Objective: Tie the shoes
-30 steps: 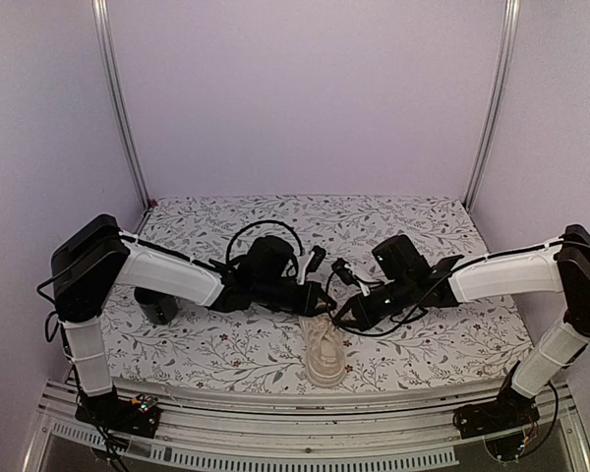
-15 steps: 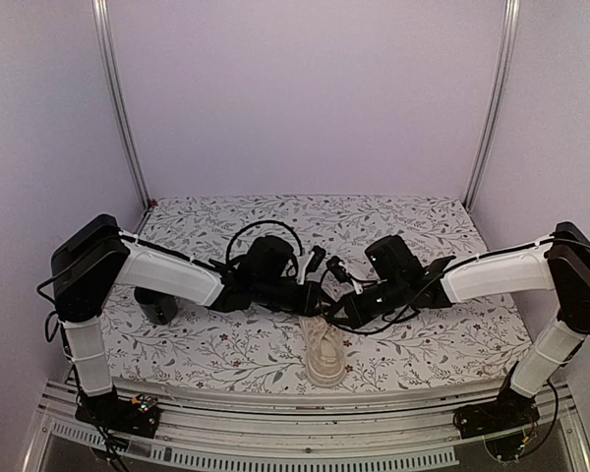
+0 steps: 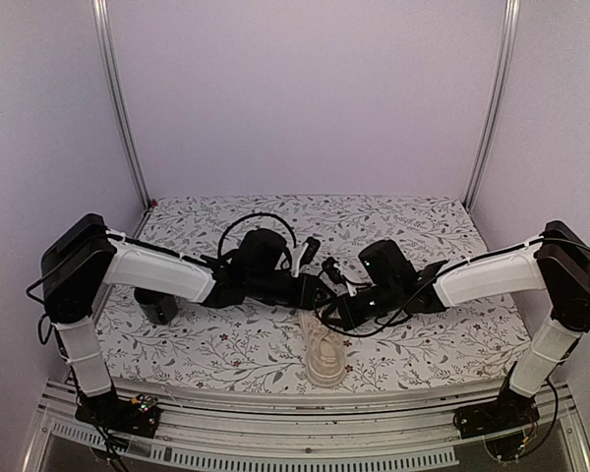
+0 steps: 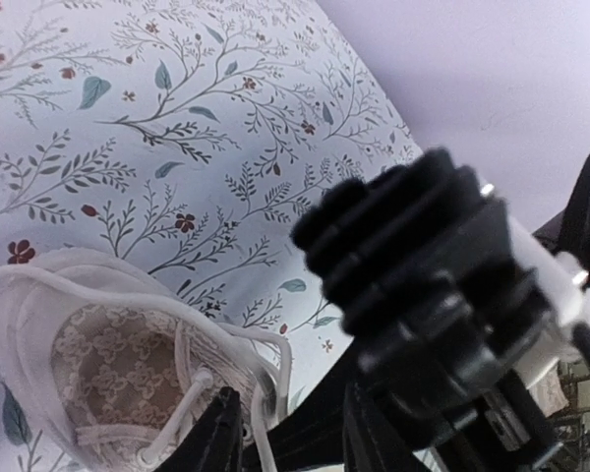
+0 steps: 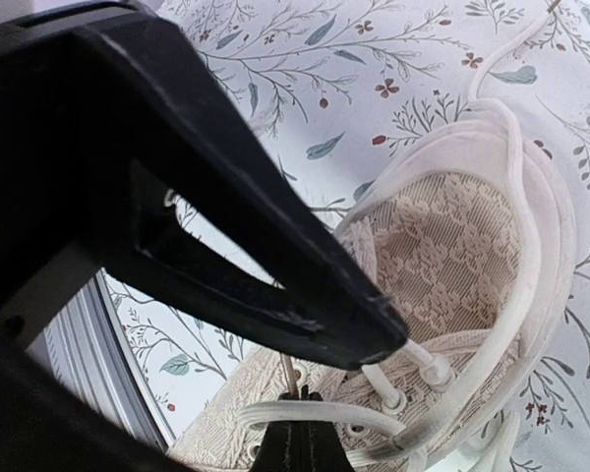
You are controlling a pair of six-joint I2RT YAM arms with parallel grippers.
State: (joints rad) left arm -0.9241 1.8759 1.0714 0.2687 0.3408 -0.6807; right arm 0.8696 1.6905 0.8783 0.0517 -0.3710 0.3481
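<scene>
view: top external
sneaker [image 3: 324, 356]: lies on the floral table cover [image 3: 442, 344], toe toward the arm bases and heel opening facing away.
left gripper [image 3: 313, 291]: just past the sneaker's heel end, on its left side; finger state cannot be told from here.
right gripper [image 3: 330, 311]: just past the same heel end, on its right side, close against the left gripper (contact cannot be told).
dark cup [image 3: 160, 307]: well apart from the sneaker, to its left, partly under the left arm [image 3: 167, 275].

view: left wrist
sneaker: opening up, patterned lining visible.
left gripper [image 4: 290, 442]: fingers stand apart over the sneaker's laced side; a lace [image 4: 261, 408] runs just beside one finger.
right arm [image 4: 423, 285]: black housing just beside the sneaker.

view: right wrist
right gripper [image 5: 293, 444]: fingertips pressed together on a thin lace strand rising from them, above the sneaker's eyelets.
left arm: a black part crosses above the sneaker.
</scene>
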